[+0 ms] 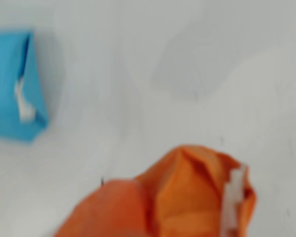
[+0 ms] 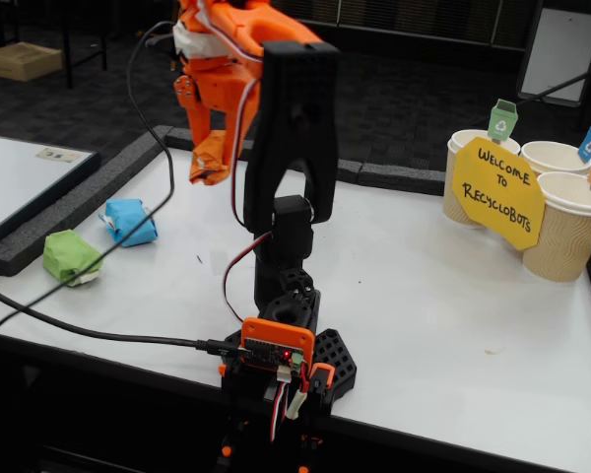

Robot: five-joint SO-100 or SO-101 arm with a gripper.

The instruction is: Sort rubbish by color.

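Note:
My orange gripper (image 2: pixel 209 148) is raised high above the white table (image 2: pixel 424 296) in the fixed view, shut on the orange paper wad (image 2: pixel 215 163), which hangs from its jaws. The wrist view, blurred, shows that orange wad (image 1: pixel 197 195) close at the bottom, with a strip of white on it. The blue wad (image 2: pixel 130 221) lies on the table at the left, below the gripper; it sits at the left edge of the wrist view (image 1: pixel 12 84). Left of it, at the table's edge, lies the green wad (image 2: pixel 71 256).
Three beige paper cups (image 2: pixel 566 232) with small coloured flags stand at the back right behind a yellow sign (image 2: pixel 497 192). The arm's black base (image 2: pixel 286 345) is clamped at the front edge. A black cable (image 2: pixel 79 330) runs across the left front, and black foam strips (image 2: pixel 59 212) border the table.

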